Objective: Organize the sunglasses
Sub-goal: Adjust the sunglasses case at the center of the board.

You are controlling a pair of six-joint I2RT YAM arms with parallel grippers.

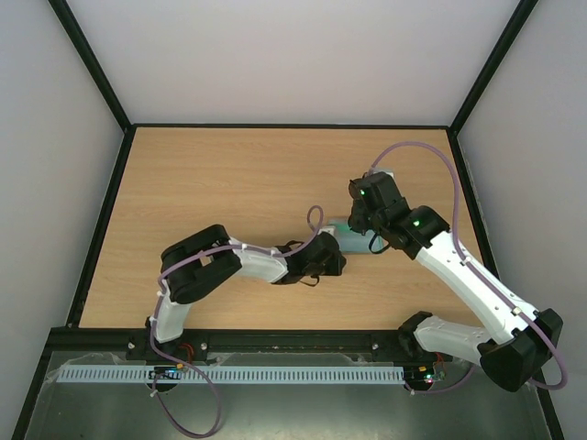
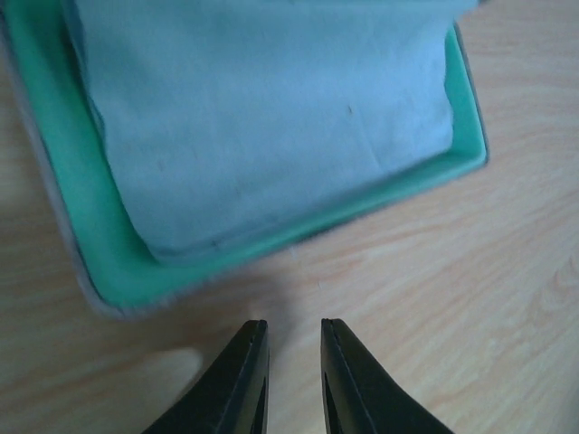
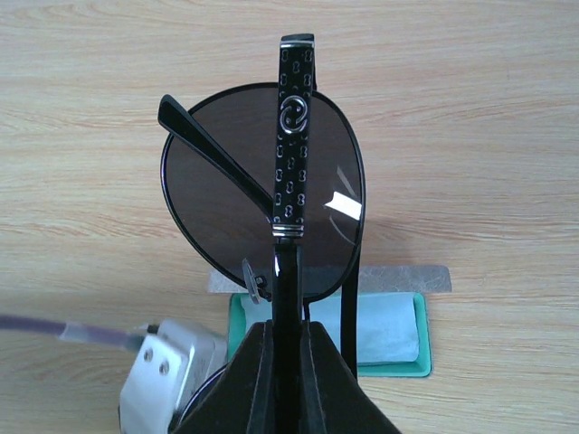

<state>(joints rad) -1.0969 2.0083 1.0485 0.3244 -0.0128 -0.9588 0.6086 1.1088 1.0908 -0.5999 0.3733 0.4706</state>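
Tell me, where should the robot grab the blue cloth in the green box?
Probably the cloth by its near corner, pinched from straight above: it lies flat inside the case, whose wall blocks a sideways reach.

The sunglasses point(image 3: 317, 154) are a small pair with round, dark-tinted lenses in a thin black wire rim. The right gripper point(image 3: 288, 330) pinches one temple arm, holding them off the wooden table point(image 3: 470, 108). That arm stands upright, running toward 12 o'clock. It is black and glossy, stamped with a silver swirl and small marks between two silver bands. The other temple crosses the lens, its tip at 10 o'clock. A clear nose pad sits at the rim's 6 o'clock.
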